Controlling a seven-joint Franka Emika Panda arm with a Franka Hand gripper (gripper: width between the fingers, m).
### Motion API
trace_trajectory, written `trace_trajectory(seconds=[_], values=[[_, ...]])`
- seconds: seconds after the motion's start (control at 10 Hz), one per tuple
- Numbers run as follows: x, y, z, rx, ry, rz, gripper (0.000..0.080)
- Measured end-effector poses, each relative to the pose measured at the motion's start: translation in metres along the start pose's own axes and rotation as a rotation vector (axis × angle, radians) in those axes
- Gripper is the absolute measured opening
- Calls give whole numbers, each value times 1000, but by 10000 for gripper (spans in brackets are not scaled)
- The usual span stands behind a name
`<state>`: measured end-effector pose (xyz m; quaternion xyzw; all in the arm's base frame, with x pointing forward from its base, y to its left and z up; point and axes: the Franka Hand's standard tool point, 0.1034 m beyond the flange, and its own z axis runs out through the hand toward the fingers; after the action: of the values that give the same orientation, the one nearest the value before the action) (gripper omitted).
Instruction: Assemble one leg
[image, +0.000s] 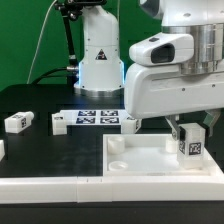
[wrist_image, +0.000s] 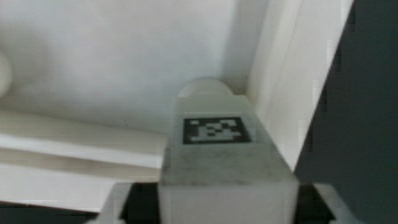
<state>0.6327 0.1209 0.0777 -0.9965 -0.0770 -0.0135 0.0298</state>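
My gripper (image: 189, 132) is shut on a leg (image: 190, 146), a small white peg with a black-and-white tag, and holds it upright over the near right corner of the large white panel (image: 140, 158). In the wrist view the leg (wrist_image: 217, 140) fills the middle between my fingers (wrist_image: 135, 205), pointing at the panel (wrist_image: 107, 70) near its raised edge. I cannot tell whether its lower end touches the panel. Two other legs lie on the table at the exterior view's left, one (image: 17, 122) farther left and one (image: 59, 123) beside the marker board.
The marker board (image: 98, 120) lies flat behind the panel. A white robot base (image: 98, 55) stands at the back. A round socket (image: 119, 146) shows in the panel's near-left corner. A white part (image: 2, 150) peeks in at the left edge.
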Motion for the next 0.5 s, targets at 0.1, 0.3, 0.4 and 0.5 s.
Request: trace_trajectory(seconds=[0.1,0.3,0.4,0.5], values=[[0,0,0,0,0,2,292],[-1,1,1,3,5,256,292],[-1,2,1,3,8,364,292],[-1,2,1,3,10,479,294]])
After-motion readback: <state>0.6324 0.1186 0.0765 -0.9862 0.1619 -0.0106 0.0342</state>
